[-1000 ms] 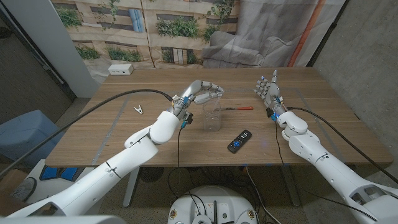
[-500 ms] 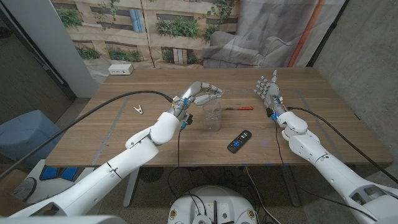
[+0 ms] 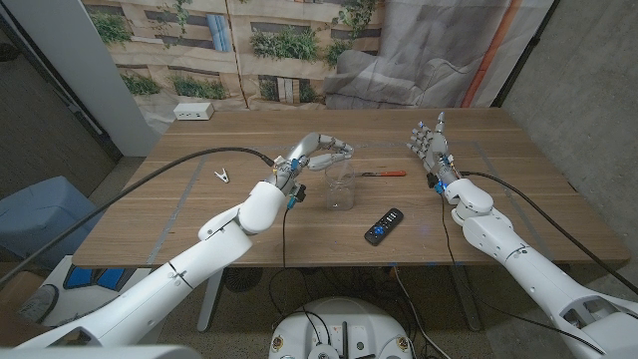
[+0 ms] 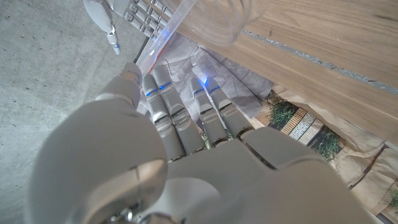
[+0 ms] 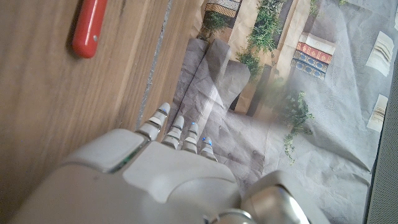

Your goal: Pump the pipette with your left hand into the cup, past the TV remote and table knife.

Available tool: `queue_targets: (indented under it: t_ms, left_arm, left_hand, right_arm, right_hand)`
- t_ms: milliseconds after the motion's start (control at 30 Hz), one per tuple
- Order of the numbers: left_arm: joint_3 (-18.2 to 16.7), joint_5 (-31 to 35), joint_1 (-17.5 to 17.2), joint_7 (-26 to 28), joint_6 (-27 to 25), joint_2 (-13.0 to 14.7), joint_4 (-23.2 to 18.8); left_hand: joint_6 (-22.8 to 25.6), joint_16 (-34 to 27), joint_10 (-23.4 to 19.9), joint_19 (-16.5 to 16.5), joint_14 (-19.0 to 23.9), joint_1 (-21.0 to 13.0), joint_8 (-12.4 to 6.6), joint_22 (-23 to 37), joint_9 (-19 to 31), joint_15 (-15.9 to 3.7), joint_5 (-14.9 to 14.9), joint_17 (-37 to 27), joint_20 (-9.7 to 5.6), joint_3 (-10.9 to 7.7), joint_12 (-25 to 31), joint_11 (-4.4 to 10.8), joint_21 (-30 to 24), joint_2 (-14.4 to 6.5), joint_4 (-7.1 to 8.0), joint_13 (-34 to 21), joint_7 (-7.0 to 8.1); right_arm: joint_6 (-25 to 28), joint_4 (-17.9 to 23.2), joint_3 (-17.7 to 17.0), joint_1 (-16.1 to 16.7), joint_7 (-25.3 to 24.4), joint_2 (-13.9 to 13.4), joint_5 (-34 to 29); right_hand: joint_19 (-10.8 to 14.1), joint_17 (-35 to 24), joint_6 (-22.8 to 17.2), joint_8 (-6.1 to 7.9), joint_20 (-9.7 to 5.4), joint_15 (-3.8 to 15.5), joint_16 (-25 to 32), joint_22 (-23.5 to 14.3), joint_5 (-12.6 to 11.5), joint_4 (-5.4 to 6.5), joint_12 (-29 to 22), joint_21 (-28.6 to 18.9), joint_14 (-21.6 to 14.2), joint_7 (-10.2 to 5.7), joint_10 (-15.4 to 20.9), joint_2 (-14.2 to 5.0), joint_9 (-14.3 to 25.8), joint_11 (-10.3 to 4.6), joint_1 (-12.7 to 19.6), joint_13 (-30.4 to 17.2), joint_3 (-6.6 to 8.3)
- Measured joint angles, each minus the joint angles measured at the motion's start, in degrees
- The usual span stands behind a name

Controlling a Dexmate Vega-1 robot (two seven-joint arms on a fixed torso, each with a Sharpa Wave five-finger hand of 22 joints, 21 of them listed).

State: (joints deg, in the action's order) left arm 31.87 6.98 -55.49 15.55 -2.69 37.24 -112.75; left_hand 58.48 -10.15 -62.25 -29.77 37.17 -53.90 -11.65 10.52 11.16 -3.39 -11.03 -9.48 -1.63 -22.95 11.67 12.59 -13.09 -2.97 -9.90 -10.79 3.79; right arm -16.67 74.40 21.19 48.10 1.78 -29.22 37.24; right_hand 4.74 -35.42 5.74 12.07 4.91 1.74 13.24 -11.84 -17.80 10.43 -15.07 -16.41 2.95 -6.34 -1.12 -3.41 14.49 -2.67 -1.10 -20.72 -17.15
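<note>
The wooden table (image 3: 199, 214) filled the middle of the head view, with a patterned backdrop (image 3: 249, 40) behind it.

The left arm (image 3: 214, 239) reached in from seven o'clock toward the table's centre. Its left hand (image 3: 317, 152) hovered above the cup (image 3: 340, 185), fingers curled in toward the thumb over the rim. The head view showed the pipette only faintly in that grasp. In the left wrist view, a thin clear tube lit bluish, the pipette (image 4: 163, 34), ran out from between the fingers (image 4: 163, 112) toward the see-through rim of the cup (image 4: 227, 18), so the hand appeared to be pinching it.

The right hand (image 3: 430, 143) stood at about two o'clock from the cup, well apart from it, fingers straight and spread, released and holding nothing.

The cup was a clear plastic beaker near the table's centre, upright.

The TV remote (image 3: 384, 226) was a black slab with blue buttons at about four o'clock from the cup, lying at a slant.

The table knife (image 3: 383, 173) lay at about two o'clock from the cup, with a red handle (image 5: 89, 28) and a thin dark blade pointing toward the cup.

A small clip (image 3: 222, 176) lay at nine o'clock, and a white power strip (image 3: 193, 112) sat at the far edge.
</note>
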Motion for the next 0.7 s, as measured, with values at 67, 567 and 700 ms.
queue_targets:
  t_ms: [67, 567, 700]
  left_arm:
    - [-0.1, 0.0, -0.2, 0.2, -0.1, 0.1, -0.1]
    - [-1.1, 0.2, -1.1, 1.6, -0.6, 0.3, -0.7]
    - [-1.1, 0.3, -1.2, 1.8, -0.6, 0.3, -0.8]
  left_hand:
    - [0.4, 0.0, -0.5, 0.0, 0.3, 0.0, -0.10, 0.0, 0.0, -0.29, 0.0, 0.1, 0.00, -0.21, 0.0, -0.09, 0.0, 0.0, 0.15, 0.0, 0.01]
    - [1.8, -0.2, -1.9, -0.6, 1.4, -1.1, -0.44, 0.0, -0.1, -0.21, 0.0, 0.0, -0.62, -0.81, 0.3, -0.12, 0.0, -1.1, -0.45, 0.0, 0.24]
    - [1.9, -0.3, -2.2, -0.6, 1.6, -1.4, -0.44, 0.0, -0.1, -0.40, 0.0, 0.0, -0.62, -0.83, 0.3, -0.01, 0.0, -1.4, -0.48, 0.0, 0.09]
  right_arm:
    - [0.0, 0.0, 0.0, 0.0, 0.0, 0.0, 0.0]
    - [0.0, 0.0, 0.0, 0.0, 0.0, 0.0, 0.0]
    - [0.0, 0.0, 0.0, 0.0, 0.0, 0.0, 0.0]
  right_hand:
    - [0.0, 0.0, 0.0, 0.00, 0.00, 0.00, 0.0, 0.0, 0.0, 0.00, 0.0, 0.0, 0.0, 0.00, 0.0, 0.00, 0.0, 0.00, 0.0, 0.0, 0.00]
    - [0.0, 0.0, 0.0, 0.00, 0.00, 0.00, 0.0, 0.0, 0.0, 0.00, 0.0, 0.0, 0.0, 0.00, 0.0, 0.00, 0.0, 0.00, 0.0, 0.0, 0.00]
    - [0.0, 0.0, 0.0, 0.00, 0.00, 0.00, 0.0, 0.0, 0.0, 0.00, 0.0, 0.0, 0.0, 0.00, 0.0, 0.00, 0.0, 0.00, 0.0, 0.0, 0.00]
